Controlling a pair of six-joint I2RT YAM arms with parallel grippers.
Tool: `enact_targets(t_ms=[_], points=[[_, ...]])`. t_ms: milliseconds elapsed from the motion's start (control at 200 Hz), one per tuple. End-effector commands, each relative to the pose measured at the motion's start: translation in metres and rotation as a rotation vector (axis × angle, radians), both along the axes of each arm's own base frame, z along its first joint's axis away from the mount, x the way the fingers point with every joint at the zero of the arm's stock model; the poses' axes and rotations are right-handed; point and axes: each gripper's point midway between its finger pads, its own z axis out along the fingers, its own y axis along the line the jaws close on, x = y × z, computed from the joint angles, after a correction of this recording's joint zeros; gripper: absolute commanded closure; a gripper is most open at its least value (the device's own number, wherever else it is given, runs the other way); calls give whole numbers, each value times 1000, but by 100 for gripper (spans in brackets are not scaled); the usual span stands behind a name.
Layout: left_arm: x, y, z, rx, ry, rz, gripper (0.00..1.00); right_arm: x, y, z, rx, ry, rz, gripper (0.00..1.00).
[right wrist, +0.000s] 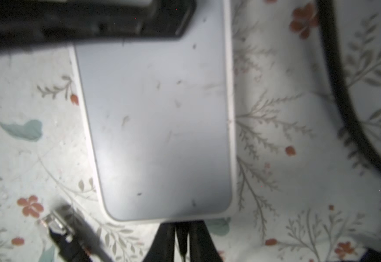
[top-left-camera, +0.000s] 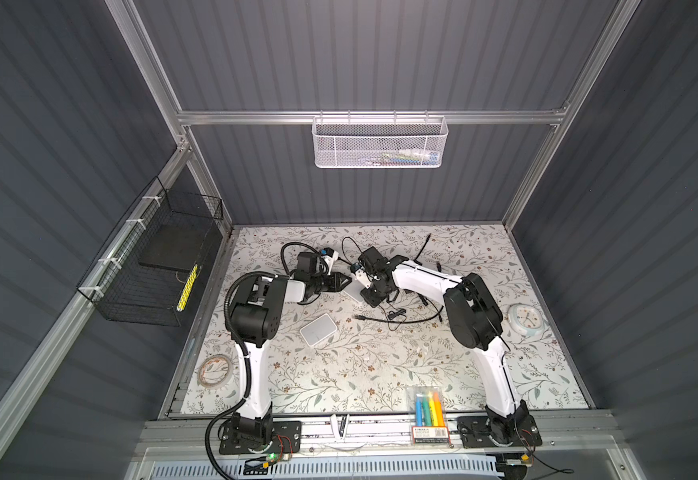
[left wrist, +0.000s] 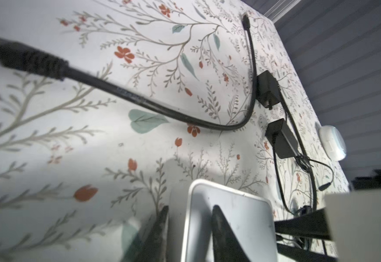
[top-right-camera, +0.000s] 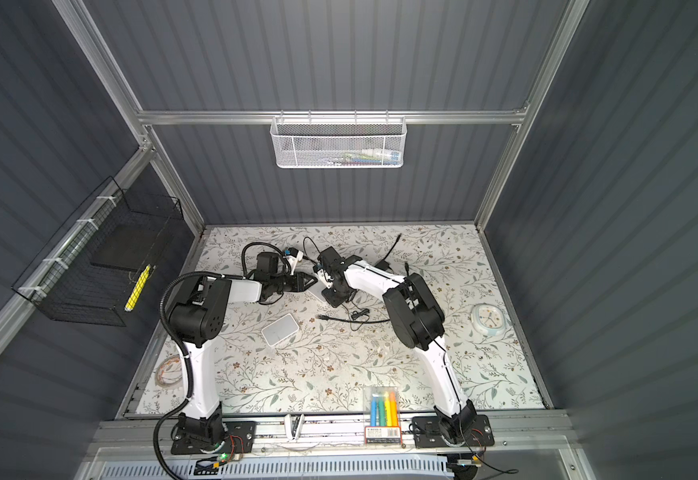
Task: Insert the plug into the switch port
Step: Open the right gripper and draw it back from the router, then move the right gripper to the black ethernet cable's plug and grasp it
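The table fills the lower middle of both top views. The left arm and right arm reach in and meet near its far middle. The switch lies there, a white slab between the two grippers. A second white box sits nearer me, apart from it. A clock lies towards the right edge and a marker case at the front.

From the left wrist I see the left gripper partly open. Its fingers straddle one rim of the switch, one over the top face and one against the side wall.

From the right wrist, the right gripper sits just off the switch's opposite short edge. Its fingers are close together with the plug between them. They are not fully closed.

Another connector lies loose on the table just beside that corner of the switch, with its cable trailing under the gripper.
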Motion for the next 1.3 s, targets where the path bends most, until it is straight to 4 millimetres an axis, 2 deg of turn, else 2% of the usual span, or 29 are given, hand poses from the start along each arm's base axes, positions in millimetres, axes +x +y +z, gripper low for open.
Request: enact_targets(t_ms=[0, 95, 250, 395, 505, 620, 740, 1011, 1296], points=[[-85, 20, -82, 137, 447, 25, 68, 38, 29, 48, 190, -221, -4, 76], [-76, 30, -78, 168, 433, 87, 66, 25, 9, 45, 168, -204, -20, 73], [-62, 37, -63, 198, 387, 145, 61, 10, -23, 59, 199, -196, -94, 71], [-47, 39, -42, 210, 332, 171, 59, 4, -34, 67, 288, -158, -209, 68], [-39, 39, -31, 206, 305, 176, 58, 7, -26, 74, 431, -77, -328, 67], [-35, 39, -27, 204, 282, 178, 59, 14, -10, 67, 521, 14, -420, 67], [-35, 37, -27, 188, 273, 183, 59, 22, 0, 51, 543, 104, -511, 67], [-35, 32, -21, 169, 253, 150, 58, 21, -1, 19, 531, 208, -626, 67], [-48, 37, -32, 158, 280, 183, 59, 30, 13, 12, 573, 252, -649, 70]])
